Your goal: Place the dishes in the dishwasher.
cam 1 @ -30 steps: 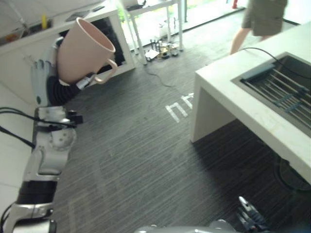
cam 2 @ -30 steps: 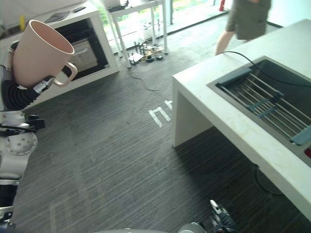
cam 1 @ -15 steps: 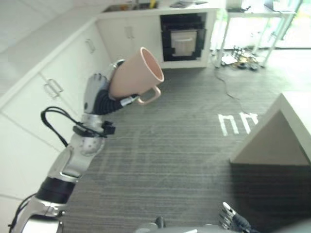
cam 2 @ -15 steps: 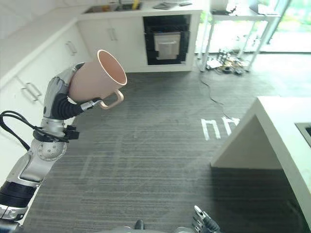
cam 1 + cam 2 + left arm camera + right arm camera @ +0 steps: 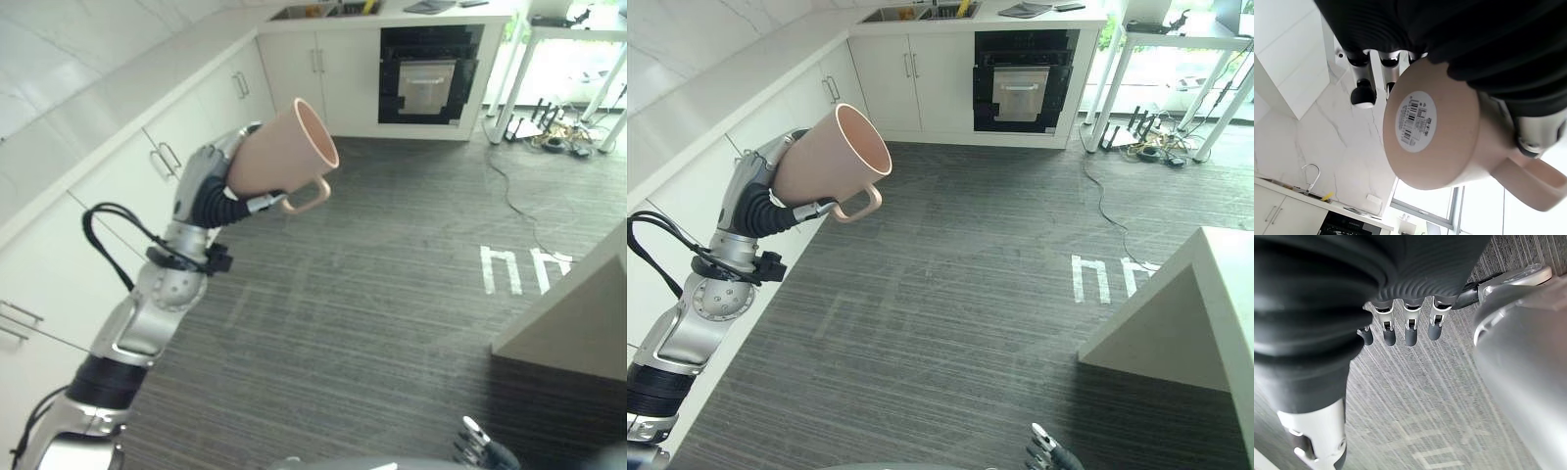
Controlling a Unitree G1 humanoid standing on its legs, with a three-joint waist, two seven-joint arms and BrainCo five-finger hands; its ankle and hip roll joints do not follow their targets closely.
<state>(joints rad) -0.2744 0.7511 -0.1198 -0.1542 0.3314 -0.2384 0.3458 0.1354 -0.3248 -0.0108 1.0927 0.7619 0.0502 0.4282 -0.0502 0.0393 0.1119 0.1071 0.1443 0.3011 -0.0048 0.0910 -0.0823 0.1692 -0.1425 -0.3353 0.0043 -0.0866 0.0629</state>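
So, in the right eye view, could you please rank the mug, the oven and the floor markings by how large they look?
1. Mug, largest, though it is nearest the camera.
2. Oven.
3. Floor markings.

- Dark grey ribbed carpet floor (image 5: 950,323), running from the near edge up to the far cabinets.
- White tape marks (image 5: 1104,277) stuck flat on the floor, just beside the corner of the white counter (image 5: 1176,333).
- White counter standing on the floor at the right, its end panel meeting the carpet.
- Thin dark cable (image 5: 1109,217) trailing across the floor from the far right toward the tape marks.
- Cluster of small items (image 5: 1151,149) on the floor under a white-legged table (image 5: 1127,59), too small to identify.
- White base cabinets (image 5: 901,73) along the left and far sides, a built-in black oven (image 5: 1021,83) set among them.
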